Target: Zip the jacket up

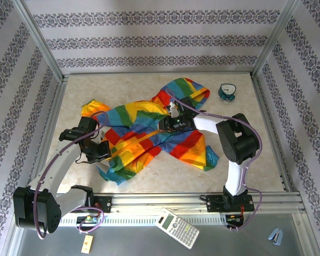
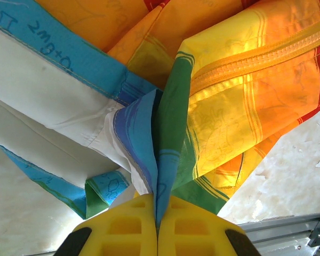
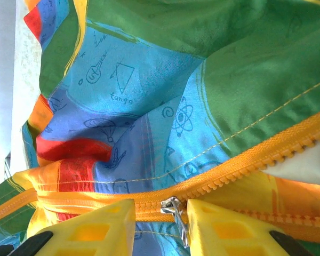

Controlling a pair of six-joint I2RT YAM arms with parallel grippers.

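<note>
Where the jacket lies: the jacket (image 1: 144, 133) sprawls crumpled on the table (image 1: 217, 166), stretched between the two pincers, rainbow stripes uppermost.
Left pincer: the left pincer (image 2: 158, 213) is clenched on a fold of blue and green jacket cloth, which rises pinched from between its yellow fingers (image 2: 122, 226) (pale lining lies just beside that fold).
Right pincer: the right pincer (image 3: 161, 210) stands partly released, one jaw on each side of the zipper slider (image 3: 172, 207); a gap shows between one jaw and the slider, so it is not gripping it.
Zipper: on one side of the right pincer the orange zipper teeth (image 3: 256, 160) run as a single joined band; on the other side two rows part, with white lining between them.
Beyond the right pincer: a small teal object (image 1: 227, 92) sits on the table, well apart from the jacket.
Behind the right pincer: a calculator (image 1: 177, 228) lies on the metal ledge near that arm's base, off the table.
</note>
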